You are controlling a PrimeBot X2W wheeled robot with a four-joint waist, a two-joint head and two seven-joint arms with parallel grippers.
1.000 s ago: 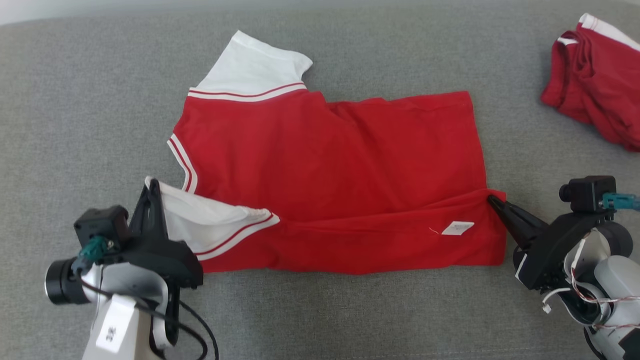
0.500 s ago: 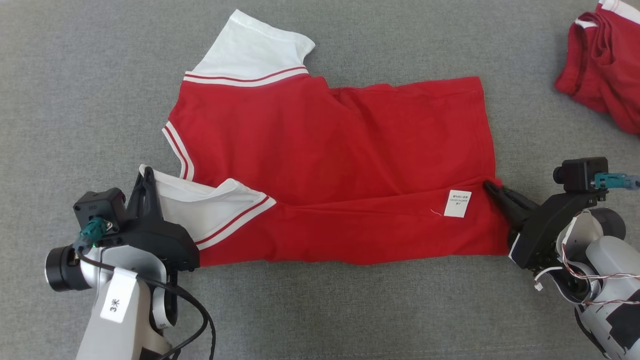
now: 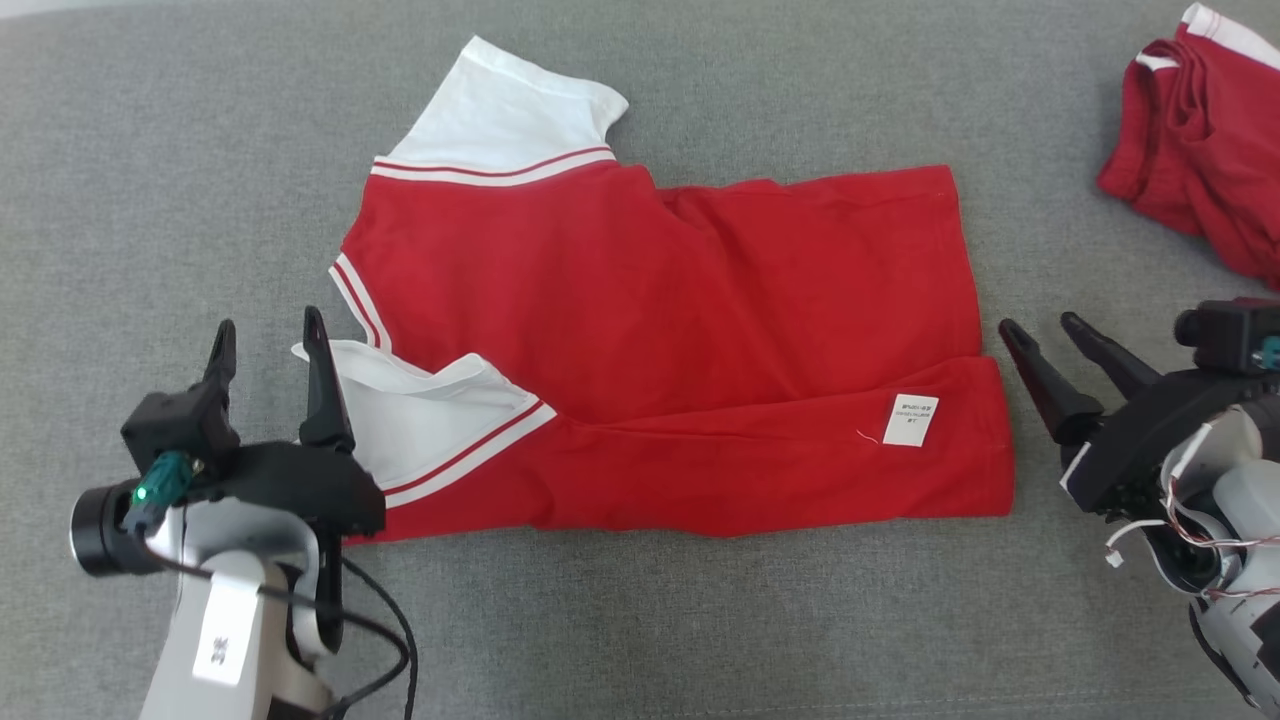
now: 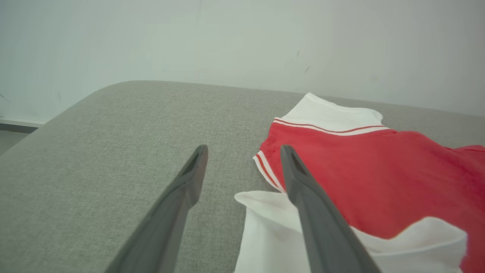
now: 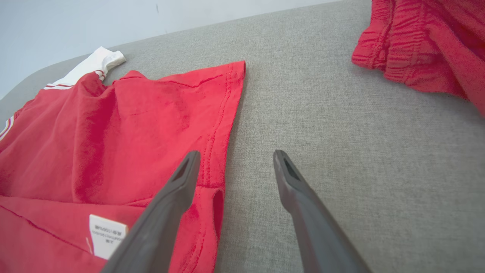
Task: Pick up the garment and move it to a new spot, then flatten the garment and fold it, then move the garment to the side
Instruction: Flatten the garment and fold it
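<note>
Head view first: the red garment (image 3: 660, 330) lies spread across the middle of the grey fabric-covered surface (image 3: 150, 180), collar end toward the robot's left and hem toward its right. Its near long edge is turned over onto the body, carrying the near white sleeve (image 3: 420, 420) and showing a white label (image 3: 912, 418). So by my reckoning the moving and flattening are done and the first fold is laid. The far side, any further folding and the move aside are left.

The left gripper (image 3: 268, 325) sits at the folded sleeve's cuff, jaws spread wide and pinching nothing. The right gripper (image 3: 1038, 325) is just off the hem corner, jaws equally wide and empty.

Counting up: one spread garment, two white sleeves, one label, two grippers, and one other bunched red garment (image 3: 1200, 150) at far right.
</note>
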